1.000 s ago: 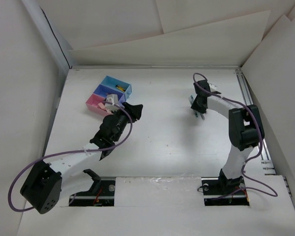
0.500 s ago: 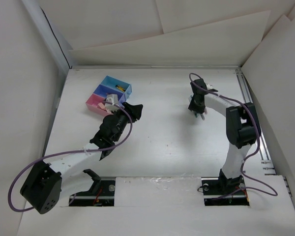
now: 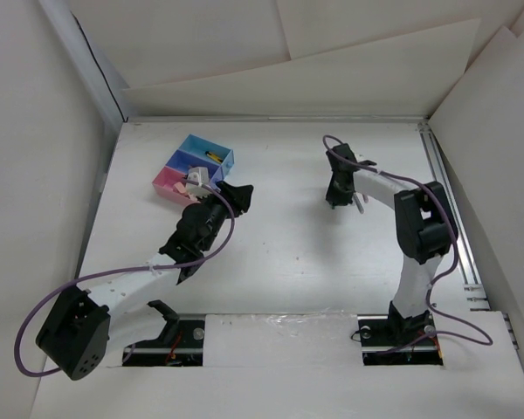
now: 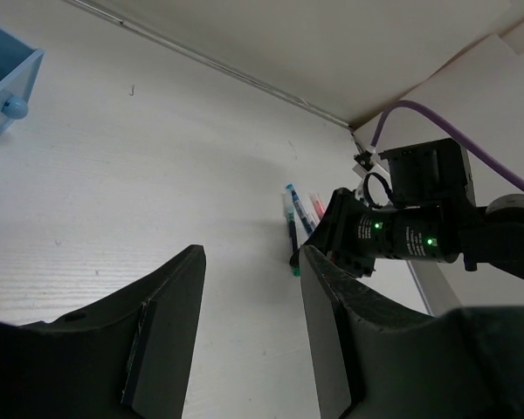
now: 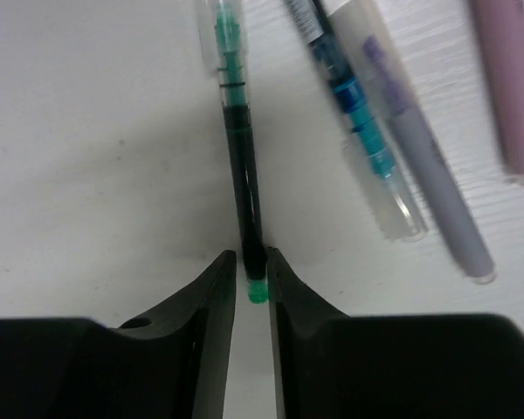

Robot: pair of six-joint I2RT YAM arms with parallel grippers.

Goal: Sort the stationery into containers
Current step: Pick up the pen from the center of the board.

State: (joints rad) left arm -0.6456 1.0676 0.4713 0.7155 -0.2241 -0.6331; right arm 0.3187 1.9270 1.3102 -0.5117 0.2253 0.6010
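Observation:
Several pens lie side by side on the table. A slim green-tipped pen [image 5: 240,131] lies leftmost, then a light-blue pen [image 5: 349,105], a pale violet one [image 5: 428,183] and a pink one [image 5: 506,87]. My right gripper [image 5: 251,262] is down on the table, jaws shut on the green pen's near end. In the top view the right gripper [image 3: 339,197] is right of centre. The containers [image 3: 192,166], light blue, violet and pink bins, stand at the back left. My left gripper [image 4: 251,255] hovers open and empty to the right of them, facing the pens [image 4: 293,236].
White boards wall the table at the back and on both sides. A metal rail [image 3: 445,183] runs along the right edge. The light-blue bin [image 3: 211,154] holds a small yellow piece. A purple cable loops off each arm.
The right gripper has shifted left across the table and its jaws have drawn in around the green pen. The left arm has not moved.

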